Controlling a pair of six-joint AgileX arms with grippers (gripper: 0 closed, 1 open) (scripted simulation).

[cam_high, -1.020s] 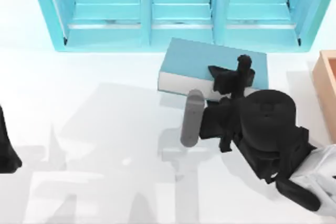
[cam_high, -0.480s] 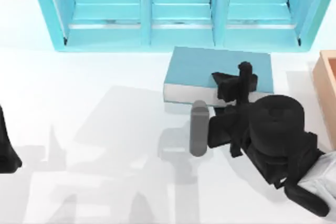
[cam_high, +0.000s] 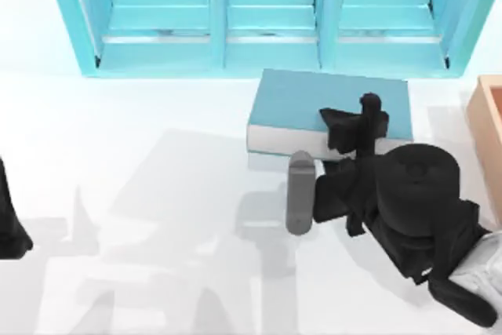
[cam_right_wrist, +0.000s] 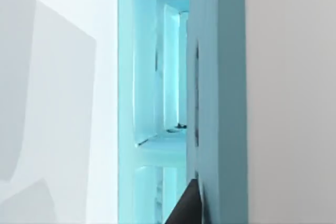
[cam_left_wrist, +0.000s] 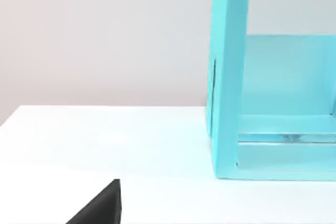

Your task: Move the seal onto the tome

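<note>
Right gripper (cam_high: 354, 125) extended forward; left arm (cam_high: 11, 225) parked at left edge.

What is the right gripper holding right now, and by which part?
The tome, by its near right part. The left arm is parked at the table's left edge.

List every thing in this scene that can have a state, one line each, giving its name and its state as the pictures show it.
tome: closed, held up off the table by the right gripper in front of the shelf unit.
shelf unit: upright, compartments open to the front.
open box: at the table's right edge, top open.
right gripper: holding the tome's near right part.
left gripper: parked at the table's left edge.
</note>
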